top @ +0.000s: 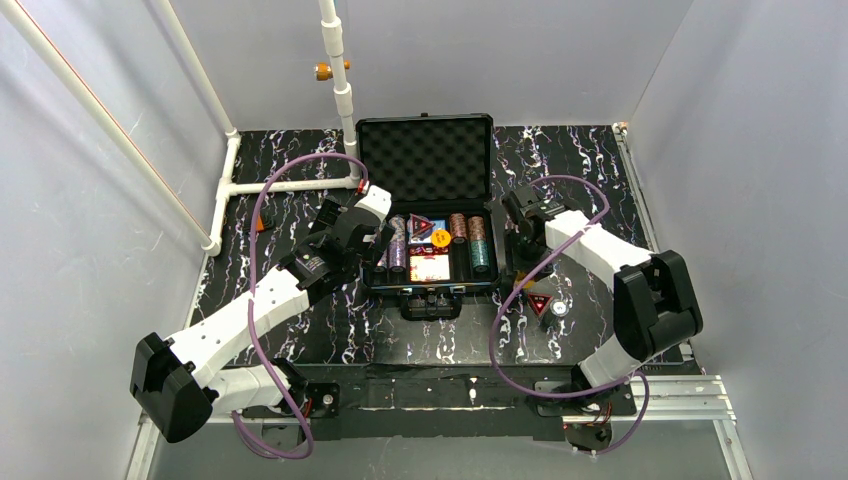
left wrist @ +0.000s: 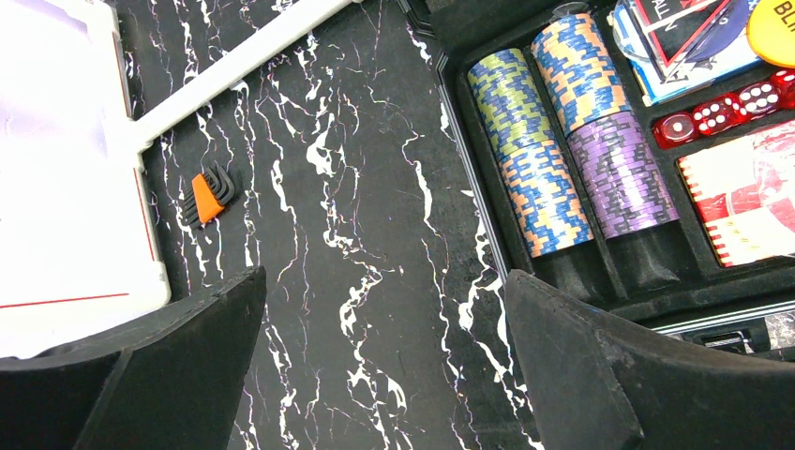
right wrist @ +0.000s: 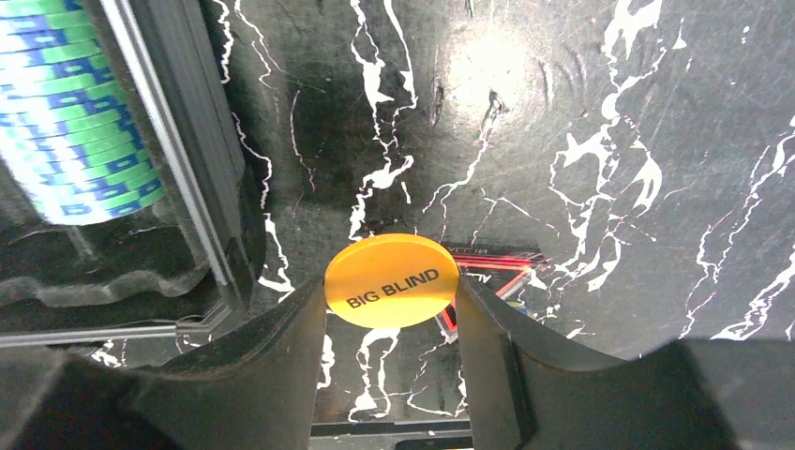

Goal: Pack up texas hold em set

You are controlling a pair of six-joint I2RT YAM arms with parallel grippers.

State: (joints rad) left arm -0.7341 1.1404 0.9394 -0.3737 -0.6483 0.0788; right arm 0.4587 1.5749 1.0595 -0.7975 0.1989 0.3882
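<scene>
While my right gripper (right wrist: 389,302) pinches the BIG BLIND disc (right wrist: 392,279), left gripper (left wrist: 384,281) spread empty, it needs setting in the case (top: 425,160).

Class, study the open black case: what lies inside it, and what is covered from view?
Inside the case are rows of poker chips, red dice, card decks and an orange disc lying on top of the cards. Whatever is beneath the decks is covered.
</scene>
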